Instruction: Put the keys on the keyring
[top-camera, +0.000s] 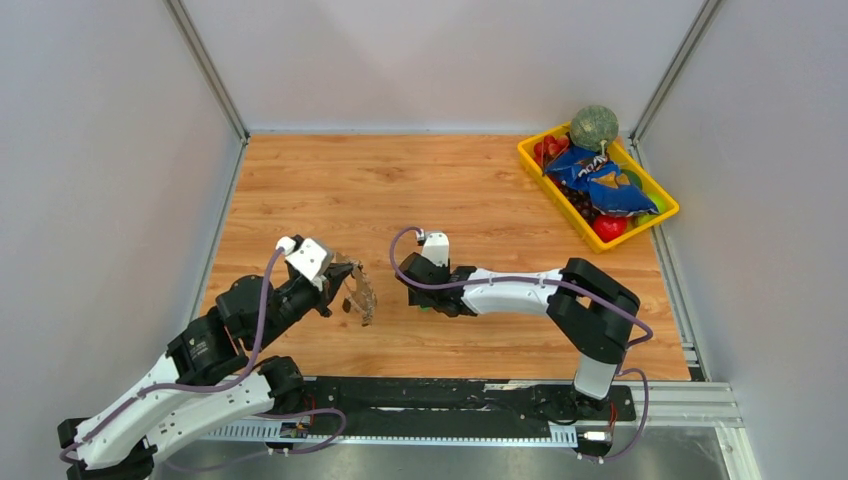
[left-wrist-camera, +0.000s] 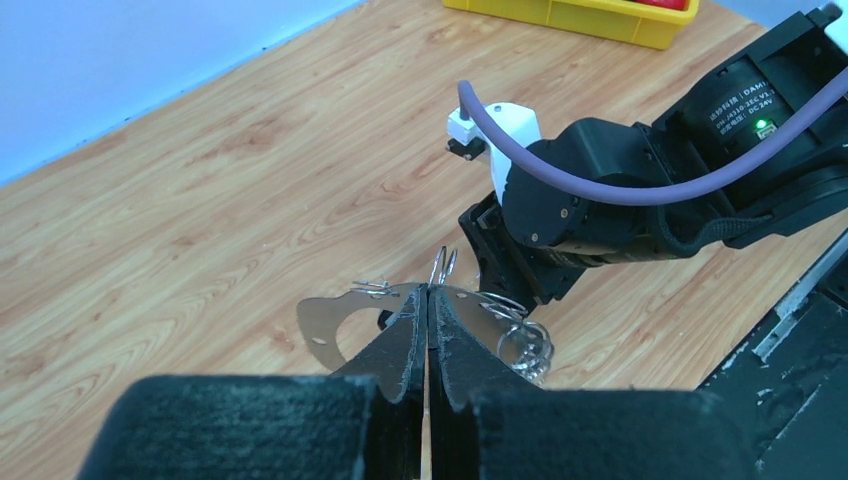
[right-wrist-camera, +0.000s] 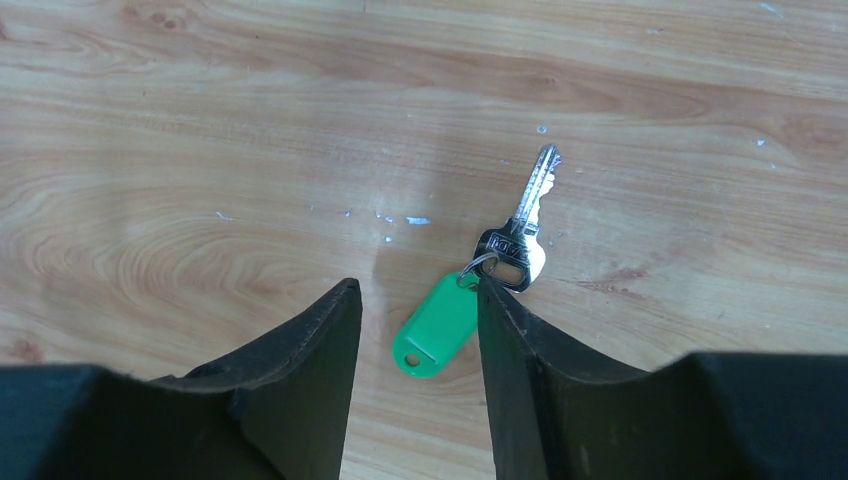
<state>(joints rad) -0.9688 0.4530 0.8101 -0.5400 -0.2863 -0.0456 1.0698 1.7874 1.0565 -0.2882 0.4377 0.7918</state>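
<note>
We see the keys (right-wrist-camera: 510, 250) lying flat on the wooden table (right-wrist-camera: 200, 150), their green tag (right-wrist-camera: 435, 325) pointing toward the camera. They are between the two fingers of the right gripper (right-wrist-camera: 417, 288), which is about half open and holds nothing. Its right finger is just beside the key head. Near it, the left gripper (left-wrist-camera: 428, 292) is fully closed on the keyring (top-camera: 360, 290).
</note>
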